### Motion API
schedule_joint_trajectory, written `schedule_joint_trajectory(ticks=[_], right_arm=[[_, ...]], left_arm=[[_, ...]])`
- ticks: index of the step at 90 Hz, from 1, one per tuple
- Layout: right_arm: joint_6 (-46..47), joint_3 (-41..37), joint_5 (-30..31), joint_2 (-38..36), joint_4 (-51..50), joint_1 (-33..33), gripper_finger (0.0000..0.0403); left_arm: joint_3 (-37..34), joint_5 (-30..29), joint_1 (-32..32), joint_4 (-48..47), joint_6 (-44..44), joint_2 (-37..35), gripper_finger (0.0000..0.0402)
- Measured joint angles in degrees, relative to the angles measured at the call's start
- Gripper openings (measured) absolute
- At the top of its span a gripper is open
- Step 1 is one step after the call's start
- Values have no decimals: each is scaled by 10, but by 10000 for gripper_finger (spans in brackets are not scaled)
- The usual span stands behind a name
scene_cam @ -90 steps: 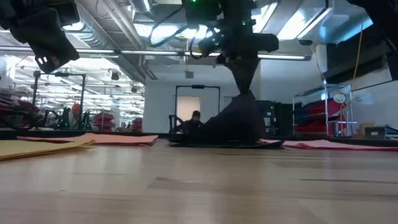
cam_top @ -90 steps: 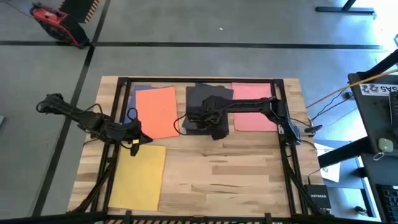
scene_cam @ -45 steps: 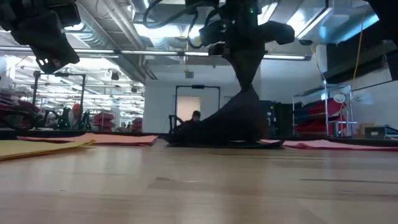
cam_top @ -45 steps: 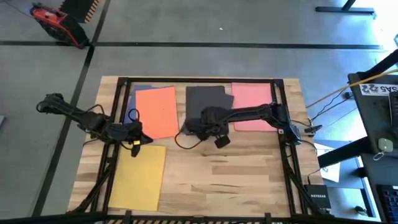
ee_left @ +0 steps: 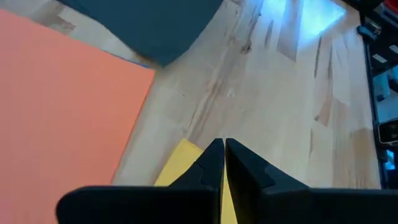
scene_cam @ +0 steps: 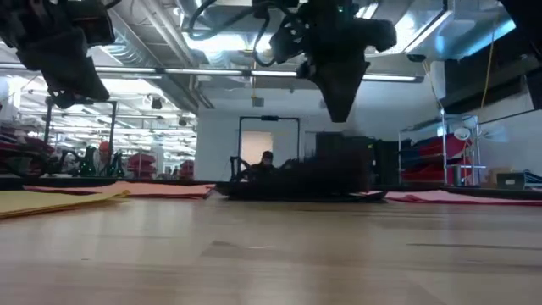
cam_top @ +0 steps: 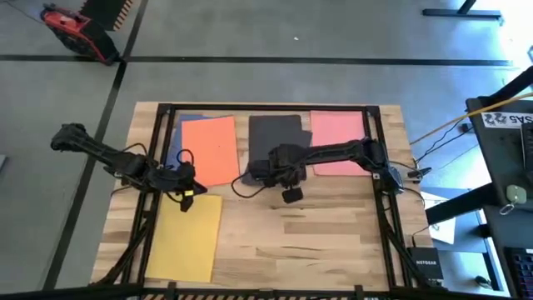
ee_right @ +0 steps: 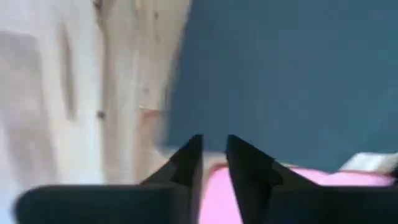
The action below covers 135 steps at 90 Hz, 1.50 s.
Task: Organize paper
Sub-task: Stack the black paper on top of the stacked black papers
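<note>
We see a pale wooden tabletop (cam_top: 316,233) on a grey concrete floor (cam_top: 275,79). Along its far edge lie the orange sheet (cam_top: 208,148), the black sheet (cam_top: 275,137) and the pink sheet (cam_top: 337,142); the yellow sheet (cam_top: 185,237) lies nearer, at the left. The right end effector (cam_top: 271,171) hangs above the black sheet's near edge, fingers slightly apart and seemingly empty. The left end effector (cam_top: 185,185), pressed closed on nothing, hovers between orange and yellow. Behind the tabletop, a lit doorway (scene_cam: 257,144) shows.

Bare table (cam_top: 308,225) beside yellow sheet (cam_top: 185,237)

Perhaps "NETGEAR" on a black box (cam_top: 425,268).
</note>
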Motion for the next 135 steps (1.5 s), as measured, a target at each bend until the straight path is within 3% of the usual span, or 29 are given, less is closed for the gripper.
schedule_joint_trajectory(ticks=[14, 24, 33, 44, 49, 78, 92, 116, 135], right_arm=[[106, 0, -66, 0, -2, 3, 158], [182, -2, -106, 0, 5, 9, 176], [242, -25, -101, 0, 34, 26, 141], [313, -76, -78, 0, 105, 53, 39], [347, -99, -58, 1, 125, 65, 14], [602, -190, -59, -20, 263, 97, 1], [701, -217, -43, -23, 279, 110, 0], [817, -307, -35, -30, 350, 114, 0], [845, -331, -31, -30, 363, 109, 0]], left_arm=[[0, 0, 0, 16, -1, 14, 0], [0, 0, 0, 22, -4, 23, 0], [0, 0, 0, 21, -13, 28, 0], [0, 0, 1, 21, -36, 33, 0], [0, 0, 2, 22, -51, 32, 0], [0, 0, 28, 81, -68, 31, 0], [0, 0, 46, 93, -86, 31, 0], [0, 13, 75, 91, -88, 32, 0], [0, 17, 93, 91, -86, 32, 0]])
